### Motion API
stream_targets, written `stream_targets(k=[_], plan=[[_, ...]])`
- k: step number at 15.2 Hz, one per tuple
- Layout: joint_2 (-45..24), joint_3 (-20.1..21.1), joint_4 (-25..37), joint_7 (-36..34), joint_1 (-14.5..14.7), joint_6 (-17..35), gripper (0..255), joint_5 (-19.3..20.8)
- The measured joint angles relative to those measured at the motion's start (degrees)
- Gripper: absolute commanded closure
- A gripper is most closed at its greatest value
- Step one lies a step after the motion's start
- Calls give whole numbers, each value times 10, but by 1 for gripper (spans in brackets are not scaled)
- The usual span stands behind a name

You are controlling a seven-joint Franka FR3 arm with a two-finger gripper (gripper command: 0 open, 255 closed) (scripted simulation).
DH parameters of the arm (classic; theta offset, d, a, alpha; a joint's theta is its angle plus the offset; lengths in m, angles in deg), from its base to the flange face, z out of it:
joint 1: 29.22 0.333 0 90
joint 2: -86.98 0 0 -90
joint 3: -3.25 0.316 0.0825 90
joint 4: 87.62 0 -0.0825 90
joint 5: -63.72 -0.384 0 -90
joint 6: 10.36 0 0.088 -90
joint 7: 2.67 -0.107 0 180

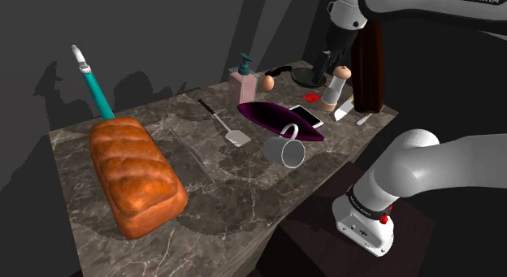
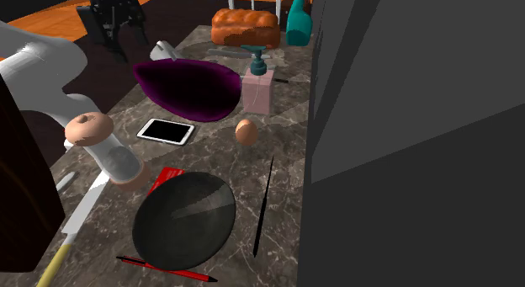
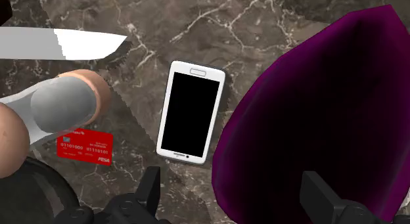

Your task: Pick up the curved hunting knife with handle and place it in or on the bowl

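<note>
The knife (image 2: 74, 226) is dark and thin and lies on the marble counter, near an egg. Its blade shows as knife (image 1: 344, 112) and knife (image 3: 62, 43). A dark round bowl (image 2: 185, 218) sits close by, also seen as bowl (image 1: 302, 74). My gripper (image 3: 233, 196) is open with nothing between its fingers. It hangs over a white phone (image 3: 190, 111) and the edge of a purple dish (image 3: 328, 111), apart from the knife. It shows as gripper (image 2: 116, 37) and gripper (image 1: 323, 64).
A grey and tan shaker (image 2: 101, 146) stands between another, white-bladed knife and phone, with a red card (image 3: 85, 147) beside it. An egg (image 2: 246, 131), a pink soap dispenser (image 1: 244, 80), a tipped mug (image 1: 286, 145), a spatula (image 1: 223, 125) and a bread loaf (image 1: 134, 174) share the counter.
</note>
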Motion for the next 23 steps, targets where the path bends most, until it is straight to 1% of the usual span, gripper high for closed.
stream_targets(k=[1, 3, 6, 10, 14, 19, 23], plan=[[0, 0, 0, 0, 0, 0, 0, 0], [-10, -20, 1, 37, 2, 9, 0, 13], [-30, -67, -3, 126, 7, 32, 0, 42], [-82, -131, 11, 251, 18, 73, 0, 75], [-151, -189, 47, 376, 35, 109, 0, 92], [-261, -257, 120, 539, 62, 148, 0, 83], [-363, -300, 191, 673, 80, 175, 0, 46]])
